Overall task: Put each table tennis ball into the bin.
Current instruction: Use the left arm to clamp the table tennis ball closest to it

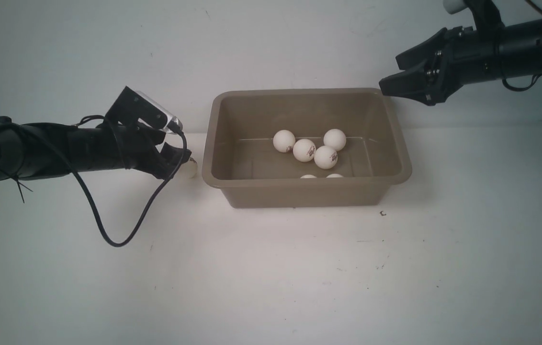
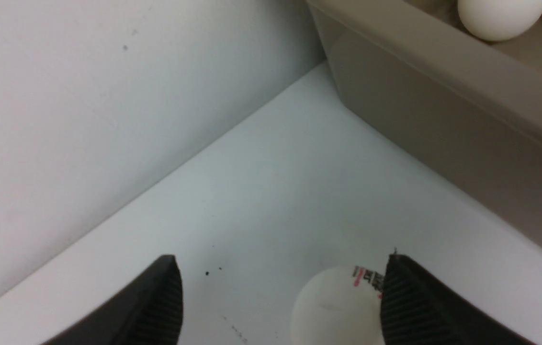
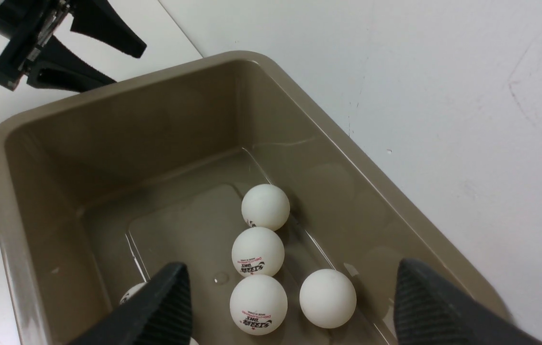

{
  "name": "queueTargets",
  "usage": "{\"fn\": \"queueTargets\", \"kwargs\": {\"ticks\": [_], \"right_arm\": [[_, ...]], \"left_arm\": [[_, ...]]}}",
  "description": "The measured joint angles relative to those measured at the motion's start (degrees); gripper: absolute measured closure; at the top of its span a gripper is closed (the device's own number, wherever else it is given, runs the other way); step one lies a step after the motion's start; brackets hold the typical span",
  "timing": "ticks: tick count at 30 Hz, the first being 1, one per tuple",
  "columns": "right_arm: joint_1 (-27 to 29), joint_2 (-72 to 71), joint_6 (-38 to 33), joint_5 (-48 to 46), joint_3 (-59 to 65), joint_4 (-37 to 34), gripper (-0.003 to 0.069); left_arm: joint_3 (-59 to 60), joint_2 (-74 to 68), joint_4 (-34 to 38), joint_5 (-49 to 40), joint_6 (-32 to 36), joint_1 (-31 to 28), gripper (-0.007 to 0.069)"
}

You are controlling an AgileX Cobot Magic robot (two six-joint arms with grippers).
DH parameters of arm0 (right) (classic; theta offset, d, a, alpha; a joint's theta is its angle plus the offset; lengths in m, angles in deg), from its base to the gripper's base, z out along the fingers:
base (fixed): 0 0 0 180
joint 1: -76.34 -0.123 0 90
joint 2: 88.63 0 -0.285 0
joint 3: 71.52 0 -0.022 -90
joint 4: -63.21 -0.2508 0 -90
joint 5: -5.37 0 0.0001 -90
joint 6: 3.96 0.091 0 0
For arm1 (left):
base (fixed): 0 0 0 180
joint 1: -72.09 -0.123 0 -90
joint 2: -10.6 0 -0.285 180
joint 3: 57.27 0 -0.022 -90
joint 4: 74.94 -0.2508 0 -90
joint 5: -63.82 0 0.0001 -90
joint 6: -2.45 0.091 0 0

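Note:
The taupe bin point(image 1: 299, 194) stands at the back centre of the table and holds several white table tennis balls point(image 1: 304, 150). One more ball point(image 1: 188, 167) lies on the table just left of the bin. My left gripper point(image 1: 177, 160) is low, just short of that ball point(image 2: 338, 306), open. The ball lies beyond the fingertips, touching neither finger. My right gripper point(image 1: 390, 74) hangs open and empty above the bin's far right corner. In the right wrist view it point(image 3: 292, 266) looks down on the balls point(image 3: 258, 304) inside.
A white wall rises directly behind the bin point(image 2: 443, 110) and the left gripper. A black cable point(image 1: 108, 230) loops down from the left arm onto the table. A tiny dark speck point(image 1: 382, 213) lies by the bin's front right corner.

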Motion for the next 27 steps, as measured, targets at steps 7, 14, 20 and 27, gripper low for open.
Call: {"fn": "queueTargets", "kwargs": {"ticks": [7, 14, 20, 27], "right_arm": [[0.0, 0.0, 0.0, 0.0, 0.0, 0.0, 0.0145], [0.0, 0.0, 0.0, 0.2, 0.0, 0.0, 0.0145], [0.0, 0.0, 0.2, 0.3, 0.0, 0.0, 0.0145], [0.0, 0.0, 0.8, 0.7, 0.0, 0.0, 0.0145]], "left_arm": [[0.0, -1.3, 0.6, -2.4, 0.0, 0.0, 0.0125], [0.0, -1.3, 0.6, -1.1, 0.1, 0.1, 0.0125], [0.0, -2.1, 0.7, 4.1, 0.3, 0.1, 0.0125], [0.0, -2.2, 0.9, 4.6, 2.2, 0.1, 0.0250]]}}
